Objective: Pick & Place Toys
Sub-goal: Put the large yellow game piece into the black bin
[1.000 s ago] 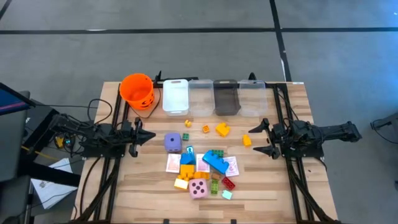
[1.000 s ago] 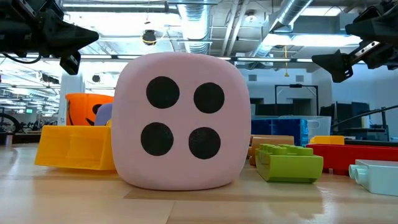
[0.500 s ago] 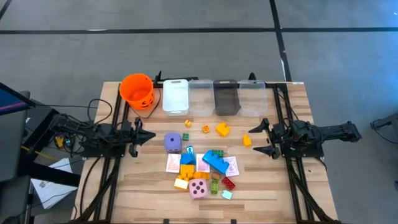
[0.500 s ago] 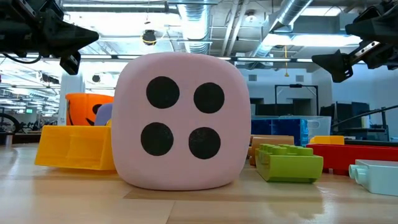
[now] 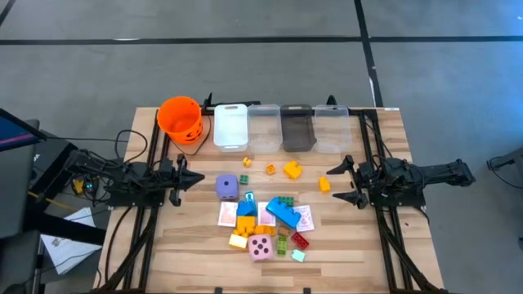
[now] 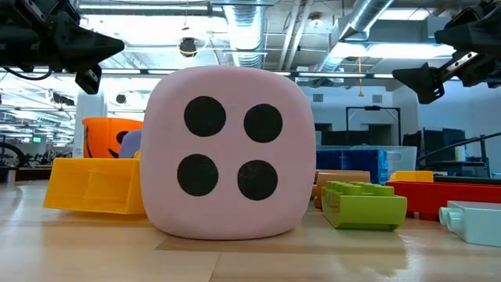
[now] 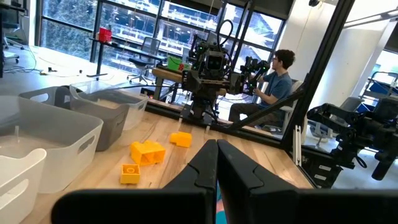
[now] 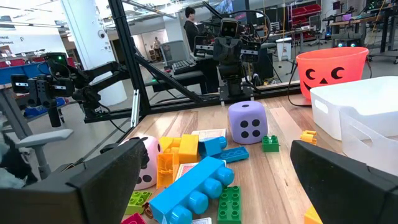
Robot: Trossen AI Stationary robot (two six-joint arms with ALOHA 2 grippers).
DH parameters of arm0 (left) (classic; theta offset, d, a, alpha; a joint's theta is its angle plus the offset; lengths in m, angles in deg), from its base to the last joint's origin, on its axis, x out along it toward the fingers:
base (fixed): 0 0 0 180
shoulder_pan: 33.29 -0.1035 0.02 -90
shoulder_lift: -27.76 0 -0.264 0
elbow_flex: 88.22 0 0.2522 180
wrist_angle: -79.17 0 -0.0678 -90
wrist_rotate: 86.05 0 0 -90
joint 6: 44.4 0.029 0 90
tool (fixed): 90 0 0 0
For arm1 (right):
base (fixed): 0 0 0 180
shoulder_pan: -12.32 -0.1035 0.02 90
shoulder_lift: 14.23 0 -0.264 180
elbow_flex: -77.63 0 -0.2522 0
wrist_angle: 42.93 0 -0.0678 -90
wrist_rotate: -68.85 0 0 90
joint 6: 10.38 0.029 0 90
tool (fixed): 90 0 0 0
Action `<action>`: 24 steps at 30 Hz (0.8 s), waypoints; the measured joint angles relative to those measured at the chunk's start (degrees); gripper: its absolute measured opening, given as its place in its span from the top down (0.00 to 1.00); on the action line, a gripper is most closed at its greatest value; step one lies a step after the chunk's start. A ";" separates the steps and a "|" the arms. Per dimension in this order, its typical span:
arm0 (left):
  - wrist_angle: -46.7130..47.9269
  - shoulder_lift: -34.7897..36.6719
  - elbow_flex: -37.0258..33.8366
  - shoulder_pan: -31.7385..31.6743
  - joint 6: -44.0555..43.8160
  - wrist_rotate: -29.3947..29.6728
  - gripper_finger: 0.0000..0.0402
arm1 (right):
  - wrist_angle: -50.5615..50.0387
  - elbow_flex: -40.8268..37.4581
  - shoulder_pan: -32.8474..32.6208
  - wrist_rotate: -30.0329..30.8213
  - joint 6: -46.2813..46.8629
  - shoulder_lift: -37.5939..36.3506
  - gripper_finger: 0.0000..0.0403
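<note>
Many toys crowd mid-frame: the released right claw (image 5: 341, 181) could knock neighbours off the blue brick (image 5: 283, 214); the clenched left claw (image 5: 185, 179) grasps nothing.

The counter (image 5: 359, 253) is pale wood in jointed strips, smooth with a soft sheen. The pink dotted die (image 6: 227, 153) looks like soft matt foam or cloth, as does the purple die (image 8: 247, 122). The blue brick (image 8: 189, 188) and green brick (image 6: 364, 205) are smooth, glossy plastic. The orange bucket (image 5: 180, 118) is shiny plastic. The white bin (image 5: 230, 126) is matt plastic; the clear bin (image 5: 263, 127) is translucent plastic.
</note>
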 joint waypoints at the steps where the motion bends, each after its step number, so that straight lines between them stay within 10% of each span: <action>1: 0.00 0.00 -0.01 0.00 -0.01 0.00 1.00 | -0.02 -0.02 0.00 0.02 0.02 0.00 0.01; 24: 0.00 0.00 0.00 0.00 -0.01 0.00 1.00 | 5.54 0.00 0.02 1.37 0.56 0.00 0.01</action>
